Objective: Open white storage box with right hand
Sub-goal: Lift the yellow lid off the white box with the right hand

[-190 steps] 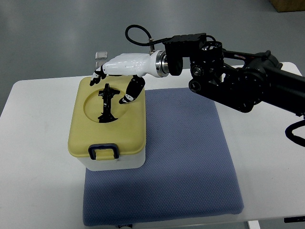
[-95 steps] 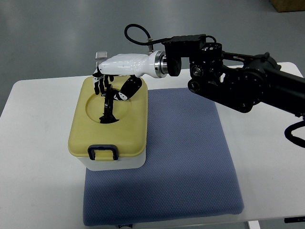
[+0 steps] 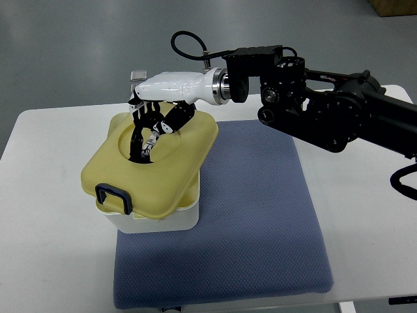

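The white storage box (image 3: pixel 159 222) stands on the left end of a blue mat (image 3: pixel 260 222). Its pale yellow lid (image 3: pixel 166 169) is lifted off the box rim, tilted and skewed to the left, with a dark blue latch (image 3: pixel 114 199) at its front. My right hand (image 3: pixel 151 127), white with black fingers, reaches in from the right and is shut on the black handle (image 3: pixel 142 145) in the lid's round recess. The left arm does not show.
The box and mat lie on a white table (image 3: pixel 52 248). The black right arm (image 3: pixel 326 111) spans the back right above the table. A small grey item (image 3: pixel 138 75) shows behind the hand at the table's far edge.
The hand closed on the lid handle and raised it. The lid, flat on the box before, now sits lifted, tilted and shifted left.
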